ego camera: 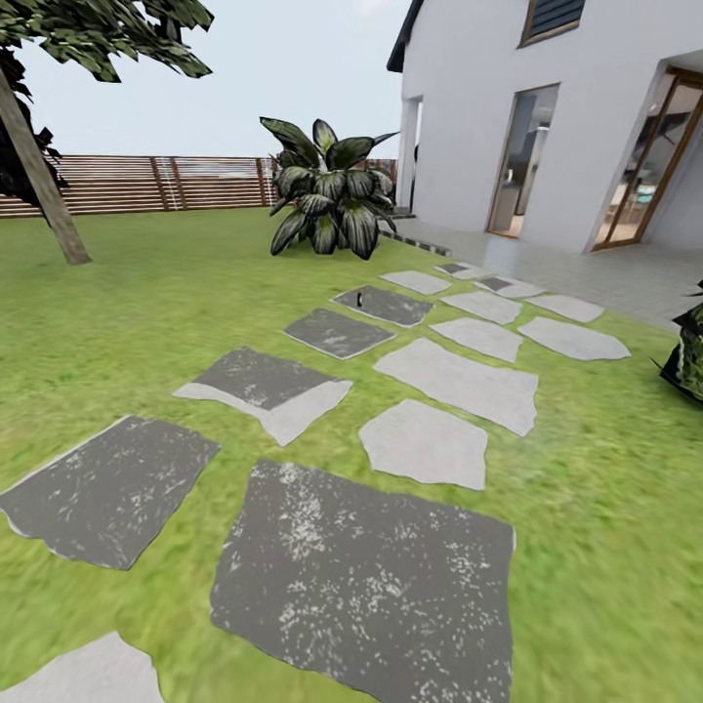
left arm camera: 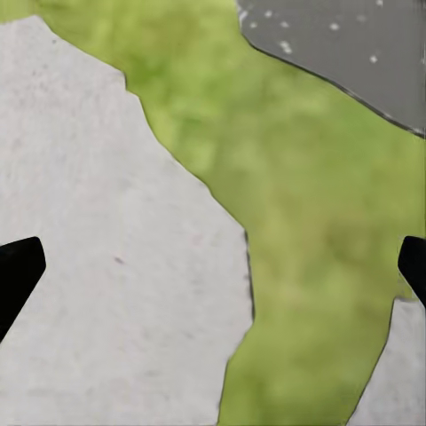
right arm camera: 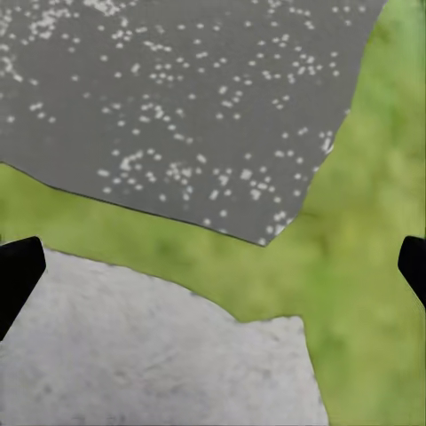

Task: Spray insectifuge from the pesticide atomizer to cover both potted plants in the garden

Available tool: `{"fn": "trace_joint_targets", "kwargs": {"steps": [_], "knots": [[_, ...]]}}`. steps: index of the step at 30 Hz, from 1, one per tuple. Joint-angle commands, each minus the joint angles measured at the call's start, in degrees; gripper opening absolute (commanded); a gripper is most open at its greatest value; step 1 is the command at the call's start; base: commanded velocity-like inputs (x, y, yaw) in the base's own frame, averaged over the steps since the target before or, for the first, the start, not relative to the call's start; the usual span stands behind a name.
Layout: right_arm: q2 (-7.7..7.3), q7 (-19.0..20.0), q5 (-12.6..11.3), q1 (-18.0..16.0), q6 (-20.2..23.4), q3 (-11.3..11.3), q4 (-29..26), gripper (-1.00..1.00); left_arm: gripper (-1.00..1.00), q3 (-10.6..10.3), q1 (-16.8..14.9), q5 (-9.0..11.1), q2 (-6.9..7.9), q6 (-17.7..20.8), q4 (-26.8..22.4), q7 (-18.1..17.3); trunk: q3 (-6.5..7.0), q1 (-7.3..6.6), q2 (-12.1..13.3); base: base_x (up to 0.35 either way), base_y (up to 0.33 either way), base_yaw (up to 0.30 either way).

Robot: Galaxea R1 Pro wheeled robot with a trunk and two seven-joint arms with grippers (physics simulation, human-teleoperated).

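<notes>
Atomizer (ego camera: pixel 359 298) stands upright on a dark stepping stone (ego camera: pixel 383 306) (label unreadable); both tools gape, released.

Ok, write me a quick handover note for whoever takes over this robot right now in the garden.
Left gripper: open, empty, hanging over a pale stepping stone and grass.
Right gripper: open, empty, over a dark speckled stone and a pale one.
A small dark upright object stands on a far dark stepping stone; likely the pesticide atomizer, too small to confirm.
A large leafy bush stands beyond it by the wooden fence. The low potted plants are not identified here.
Done: nothing picked up.
Left: drive up, grasp the atomizer, find and spray both plants.
</notes>
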Motion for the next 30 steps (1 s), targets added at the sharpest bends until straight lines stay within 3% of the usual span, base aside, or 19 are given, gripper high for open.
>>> {"fn": "trace_joint_targets", "kwargs": {"steps": [1,30], "knots": [[-0.01,0.0,0.1,0.0,-0.2,0.1,0.0,1.00,1.00,-0.2,0.0,0.3,0.01,-0.2,0.1,0.2,-0.05,0.03,0.0,0.339,0.105,0.000],[-0.01,0.0,0.1,0.0,-0.2,0.0,0.0,1.00,1.00,-0.2,0.0,0.3,-0.01,-0.2,0.1,0.1,0.17,0.03,0.0,0.339,0.105,0.000]]}}
